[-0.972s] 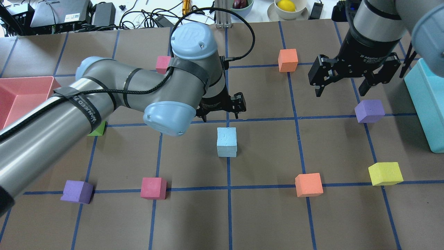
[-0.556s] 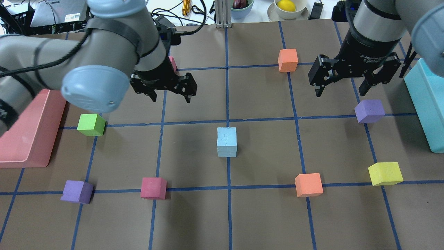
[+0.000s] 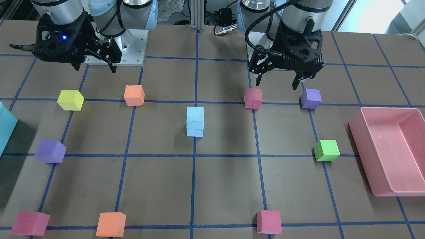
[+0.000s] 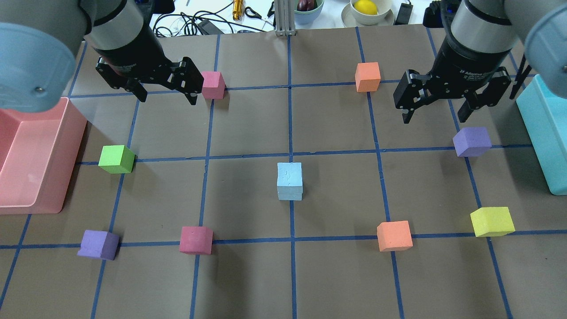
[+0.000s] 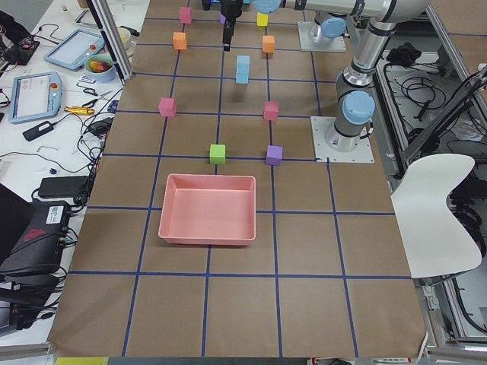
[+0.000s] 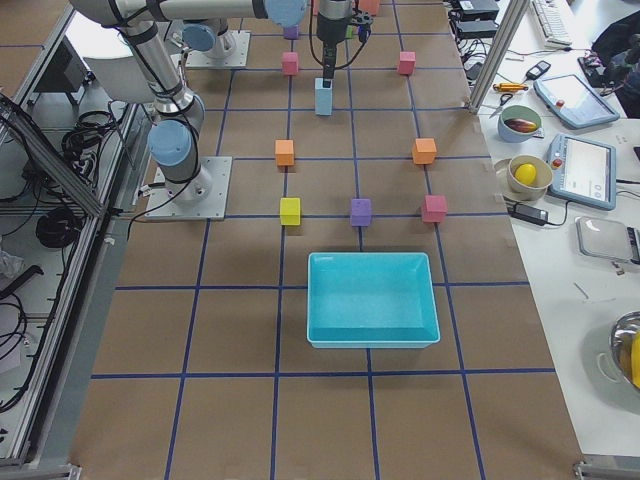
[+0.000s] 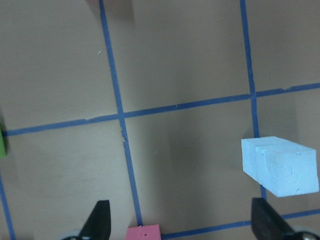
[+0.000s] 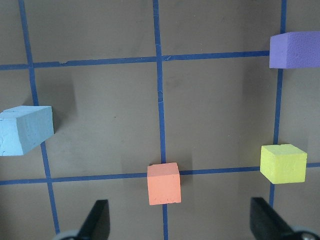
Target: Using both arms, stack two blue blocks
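Note:
The two pale blue blocks (image 4: pixel 289 177) stand stacked one on the other at the table's centre, on a blue tape line. The stack also shows in the front view (image 3: pixel 195 123), the left wrist view (image 7: pixel 280 165) and the right wrist view (image 8: pixel 25 129). My left gripper (image 4: pixel 166 98) is open and empty, raised at the far left next to a pink cube (image 4: pixel 212 85), well away from the stack. My right gripper (image 4: pixel 434 118) is open and empty, raised at the far right above a purple cube (image 4: pixel 472 141).
A pink tray (image 4: pixel 44 195) lies at the left edge and a teal bin (image 4: pixel 542 133) at the right edge. Loose cubes ring the stack: green (image 4: pixel 116 158), pink, orange (image 4: pixel 367 76), pink, purple, yellow (image 4: pixel 491 221), orange (image 4: pixel 394 236), pink (image 4: pixel 195 239), purple (image 4: pixel 98 244).
My left arm has drawn back from near the stack to the far left, its gripper staying open. The stack and my right arm have not moved.

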